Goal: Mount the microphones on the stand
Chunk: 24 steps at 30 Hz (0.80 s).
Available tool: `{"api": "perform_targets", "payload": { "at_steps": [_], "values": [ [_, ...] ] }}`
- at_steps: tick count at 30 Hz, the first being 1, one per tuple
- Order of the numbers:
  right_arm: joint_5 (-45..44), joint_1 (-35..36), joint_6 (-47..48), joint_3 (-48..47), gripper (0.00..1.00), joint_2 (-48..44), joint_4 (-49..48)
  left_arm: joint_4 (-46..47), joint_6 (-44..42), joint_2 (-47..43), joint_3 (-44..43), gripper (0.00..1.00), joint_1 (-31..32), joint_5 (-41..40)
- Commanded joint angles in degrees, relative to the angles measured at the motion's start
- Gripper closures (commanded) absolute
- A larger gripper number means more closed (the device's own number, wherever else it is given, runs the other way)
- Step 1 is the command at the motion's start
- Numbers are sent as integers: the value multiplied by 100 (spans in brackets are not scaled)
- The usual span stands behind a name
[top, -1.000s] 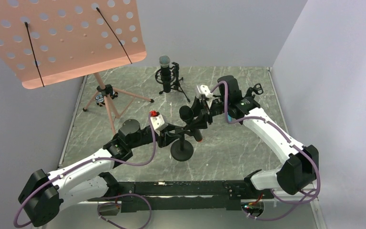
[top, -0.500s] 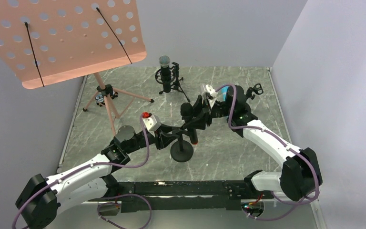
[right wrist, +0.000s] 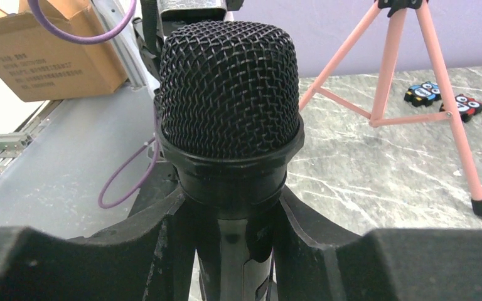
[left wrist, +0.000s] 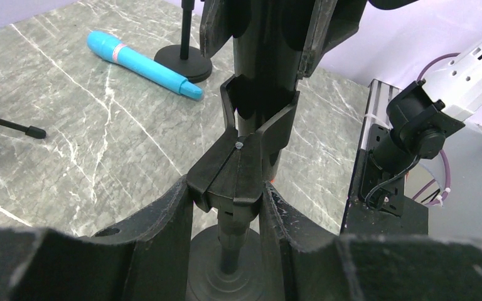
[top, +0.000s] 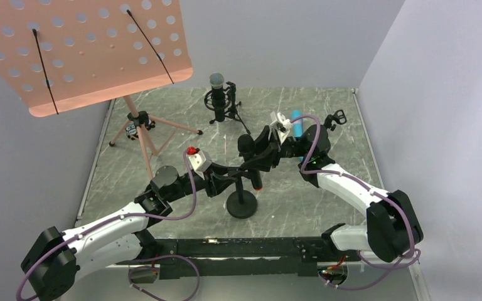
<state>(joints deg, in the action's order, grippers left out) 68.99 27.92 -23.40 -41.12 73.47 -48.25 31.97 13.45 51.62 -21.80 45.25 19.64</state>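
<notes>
Black mic in stand clip, R gripper clamping it

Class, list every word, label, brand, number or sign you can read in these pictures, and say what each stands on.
Nothing can be read with certainty.
Cardboard box: several short lines of dark print, too small and blurred to read.
Black microphone and blue microphone: no lettering shows.

round-base stand: centre | tripod microphone: behind | lying microphone: rear right | music stand: rear left
</notes>
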Motion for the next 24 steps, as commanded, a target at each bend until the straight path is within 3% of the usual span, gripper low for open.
{"api": "perform_targets", "payload": {
  "at_steps": [1, 10, 24],
  "values": [
    [-212, 201, -213, -119, 93, 107, -777, 304, 242, 57, -197, 87, 44, 119],
    [-453, 277, 333, 314, 94, 41, -375, 617, 399, -44, 11, 88, 51, 67],
    [-701, 22, -659, 541, 93, 103, -1462, 1662, 931, -4, 591, 95, 60, -27]
  ]
}}
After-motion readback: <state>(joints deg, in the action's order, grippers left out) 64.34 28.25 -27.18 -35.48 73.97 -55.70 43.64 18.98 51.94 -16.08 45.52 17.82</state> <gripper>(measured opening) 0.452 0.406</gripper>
